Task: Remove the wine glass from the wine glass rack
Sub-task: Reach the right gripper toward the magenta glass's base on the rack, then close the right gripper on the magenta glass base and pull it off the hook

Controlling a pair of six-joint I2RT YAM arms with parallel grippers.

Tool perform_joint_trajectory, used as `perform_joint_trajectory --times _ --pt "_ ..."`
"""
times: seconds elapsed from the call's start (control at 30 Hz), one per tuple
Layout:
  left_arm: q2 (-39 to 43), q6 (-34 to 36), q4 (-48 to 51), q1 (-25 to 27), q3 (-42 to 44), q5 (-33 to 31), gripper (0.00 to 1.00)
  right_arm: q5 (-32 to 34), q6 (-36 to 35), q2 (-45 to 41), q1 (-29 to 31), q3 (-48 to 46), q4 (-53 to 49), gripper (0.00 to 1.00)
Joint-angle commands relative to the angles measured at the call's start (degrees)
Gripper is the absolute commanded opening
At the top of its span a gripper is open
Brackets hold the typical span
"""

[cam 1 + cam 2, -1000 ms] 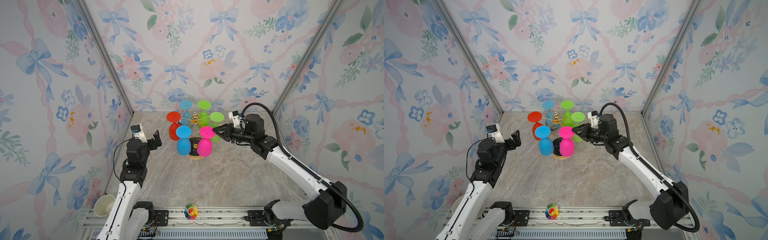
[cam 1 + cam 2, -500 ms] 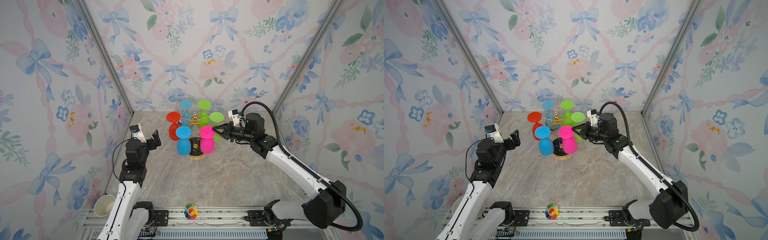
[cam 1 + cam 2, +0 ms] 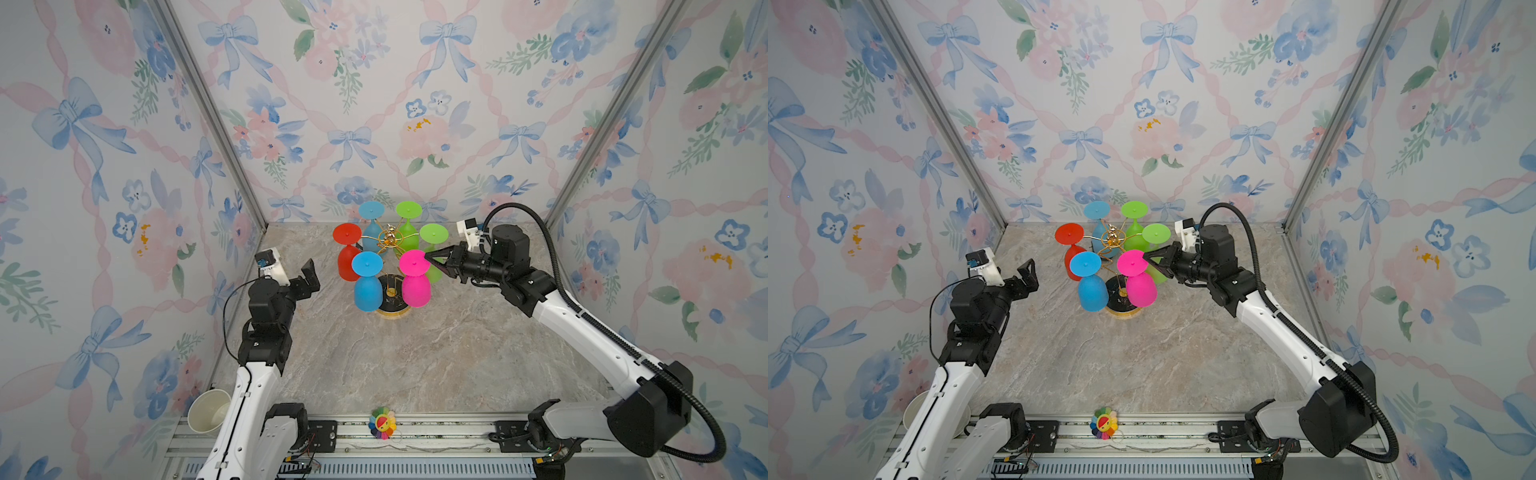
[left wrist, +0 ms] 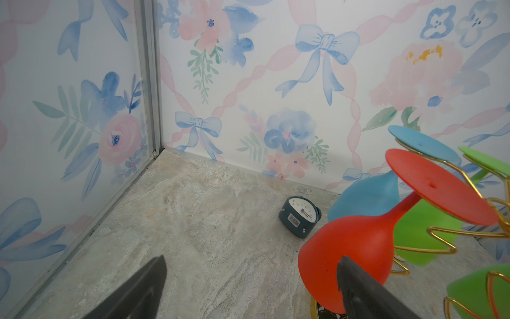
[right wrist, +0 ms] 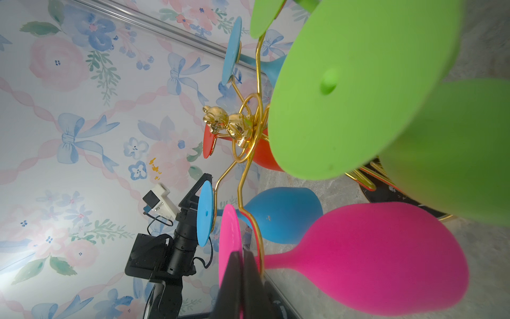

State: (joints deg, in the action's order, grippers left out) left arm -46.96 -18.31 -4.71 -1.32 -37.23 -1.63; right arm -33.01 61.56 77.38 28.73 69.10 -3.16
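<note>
The rack stands on the marble table near the back wall. Six glasses hang bowl-down from its gold arms, and the pink glass is on the front right arm. The right gripper is clenched on the rim of the pink glass's foot, which sits in its loop, while the left gripper hangs spread wide beside the red glass, apart from it. A small clock sits near the back wall, and the print on its barcode sticker is too small to read.
</note>
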Motion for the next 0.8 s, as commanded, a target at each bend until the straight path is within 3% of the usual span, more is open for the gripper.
perform_joint_trajectory --times 0.0,0.77 --pt "0.7 -0.8 -1.8 -0.6 0.8 0.9 0.98 -0.5 2.7 -1.1 0.8 0.8 3.6 0.0" --pt "1.3 -1.2 -2.2 -1.4 1.2 1.1 0.98 2.4 6.8 1.6 1.3 1.7 7.0 0.0"
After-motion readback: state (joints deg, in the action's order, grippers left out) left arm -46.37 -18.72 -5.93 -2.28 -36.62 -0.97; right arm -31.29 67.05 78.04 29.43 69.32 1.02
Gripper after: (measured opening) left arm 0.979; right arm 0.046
